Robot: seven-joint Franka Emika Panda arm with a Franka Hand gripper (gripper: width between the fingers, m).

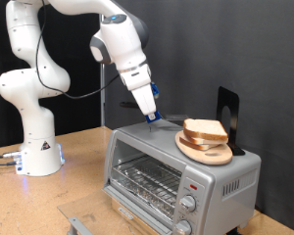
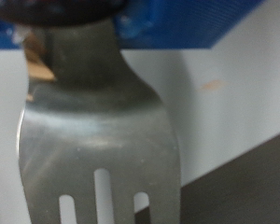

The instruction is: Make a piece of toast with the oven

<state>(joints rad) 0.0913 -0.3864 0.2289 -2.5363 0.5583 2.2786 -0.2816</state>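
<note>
The silver-grey oven stands on the wooden table with its glass door open and the wire rack showing inside. A round wooden plate on its top carries a small stack of bread slices; the top piece of toast is pale with a tan crust. My gripper hangs over the oven's top, to the exterior view's left of the plate. It is shut on a metal spatula, blade pointing away from the hand, held between blue finger pads.
A black upright stand rises behind the plate on the oven top. The robot's white base stands at the exterior view's left. The open oven door's grey handle shows at the bottom edge.
</note>
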